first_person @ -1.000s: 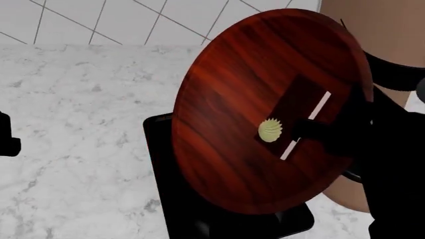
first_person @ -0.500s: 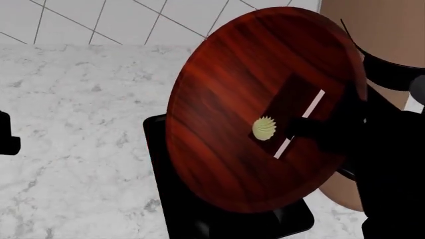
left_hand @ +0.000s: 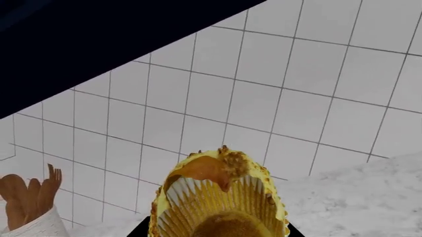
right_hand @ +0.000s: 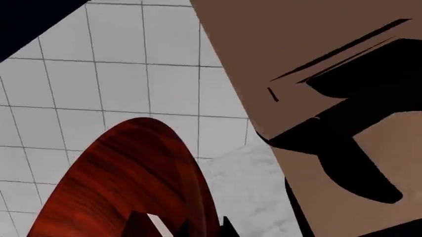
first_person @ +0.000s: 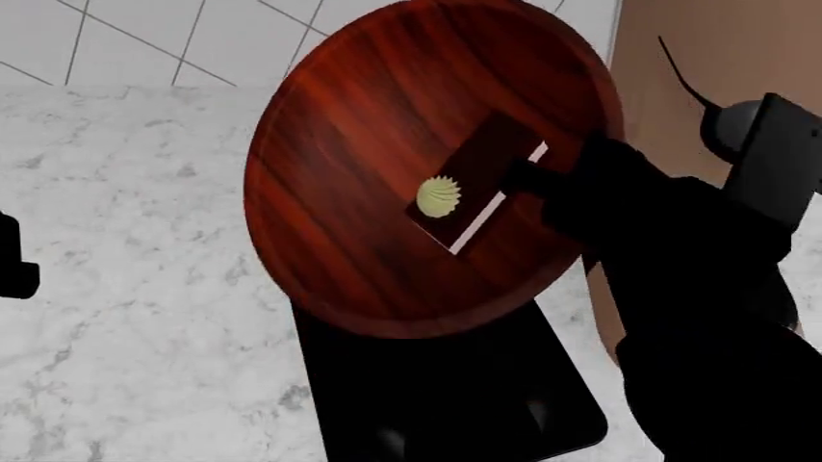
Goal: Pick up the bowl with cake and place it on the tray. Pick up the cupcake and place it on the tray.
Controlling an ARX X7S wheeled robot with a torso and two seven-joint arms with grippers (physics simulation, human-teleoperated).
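Note:
The dark red-brown wooden bowl [first_person: 372, 183] hangs steeply tilted above the black tray [first_person: 437, 395], its inside facing me. The chocolate cake slice [first_person: 478, 171] with a cream swirl lies against the bowl's inner face. My right gripper [first_person: 533, 178] is shut on the bowl's right rim, next to the cake. In the right wrist view the bowl [right_hand: 118, 182] rises between the dark fingertips [right_hand: 228, 228]. The yellow cupcake [left_hand: 218, 197] fills the left wrist view between the jaws of my left gripper [left_hand: 214, 233]. The cupcake is hidden in the head view, where only a bit of the left gripper [first_person: 11, 258] shows.
A tan coffee machine [first_person: 700, 67] stands close behind my right arm, also in the right wrist view [right_hand: 310, 74]. White marble counter [first_person: 141, 221] spreads left of the tray, with a tiled wall [first_person: 167, 38] behind. Brown wooden utensils in a white [left_hand: 29, 200] holder stand far off.
My right arm has carried the bowl with the cake to the left and farther back over the tray. The left gripper has not moved.

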